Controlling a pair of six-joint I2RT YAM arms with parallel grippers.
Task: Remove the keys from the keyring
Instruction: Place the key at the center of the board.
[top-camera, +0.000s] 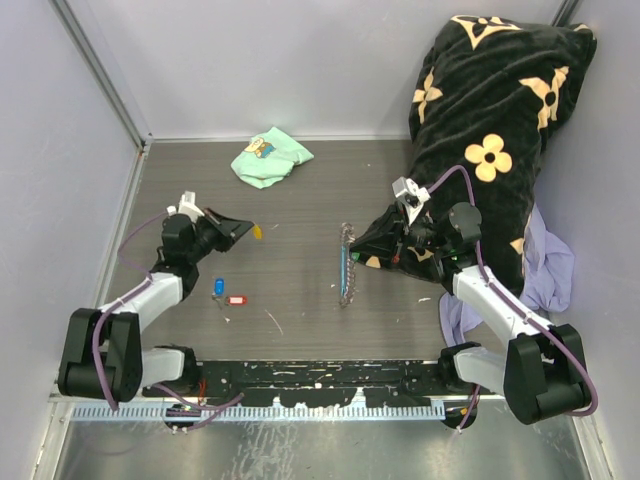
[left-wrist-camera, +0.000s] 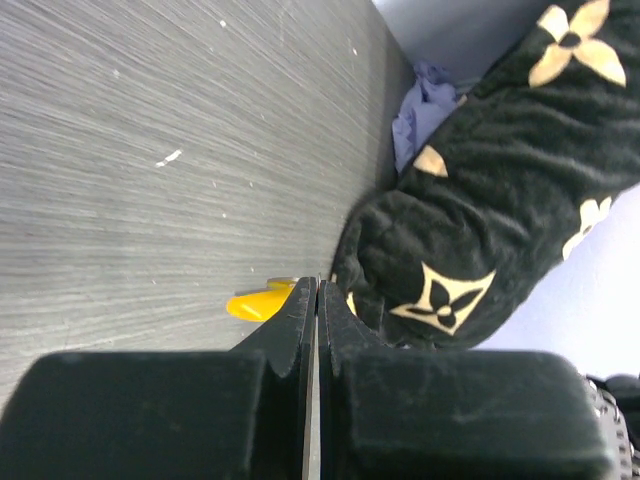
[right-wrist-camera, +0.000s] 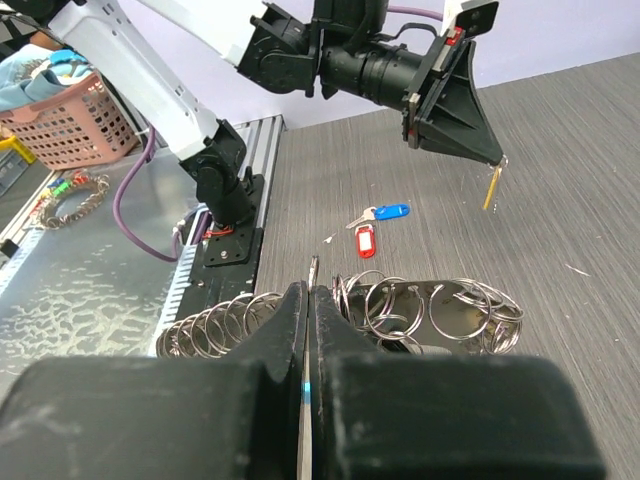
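My left gripper (top-camera: 243, 230) (left-wrist-camera: 317, 285) is shut on a key with a yellow tag (top-camera: 258, 231) (left-wrist-camera: 262, 300), which hangs from its fingertips above the table (right-wrist-camera: 491, 187). My right gripper (top-camera: 356, 246) (right-wrist-camera: 312, 288) is shut on a silvery ring of the keyring (right-wrist-camera: 316, 268). The keyring's flat bar, lined with rings (top-camera: 346, 268) (right-wrist-camera: 440, 315), sticks out to both sides of the jaws, with a sky-blue strip along it. A blue-tagged key (top-camera: 219, 287) (right-wrist-camera: 390, 212) and a red-tagged key (top-camera: 236, 299) (right-wrist-camera: 365, 241) lie loose on the table between the arms.
A mint-green cloth (top-camera: 270, 155) lies at the back. A black flowered blanket (top-camera: 490, 130) (left-wrist-camera: 480, 230) fills the back right, with lavender fabric (top-camera: 548, 265) beside it. A black rail (top-camera: 320, 375) runs along the near edge. A pink basket (right-wrist-camera: 70, 120) stands off the table.
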